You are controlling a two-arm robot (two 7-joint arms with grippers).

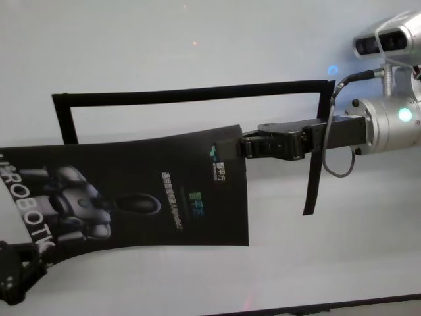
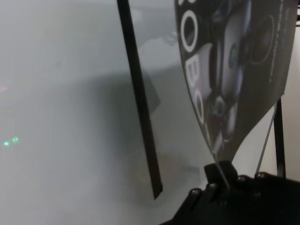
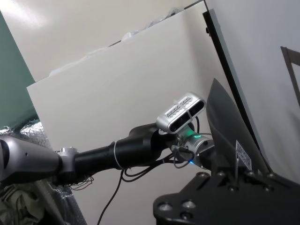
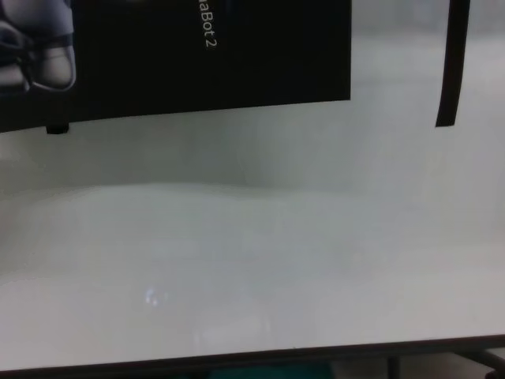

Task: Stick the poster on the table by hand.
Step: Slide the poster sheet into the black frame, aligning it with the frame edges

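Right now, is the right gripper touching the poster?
Touching. In the head view the right gripper is clamped on the poster at its upper right corner, with no gap; the right wrist view shows the sheet rising from its fingertips.

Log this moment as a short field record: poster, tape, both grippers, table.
poster: black sheet held above the table, bowed, not yet flat
tape outline: black strips forming an open frame on the table, behind the poster
right gripper: shut on the poster's right edge
left gripper: shut on the poster's left corner
table: white top, near edge visible in chest view
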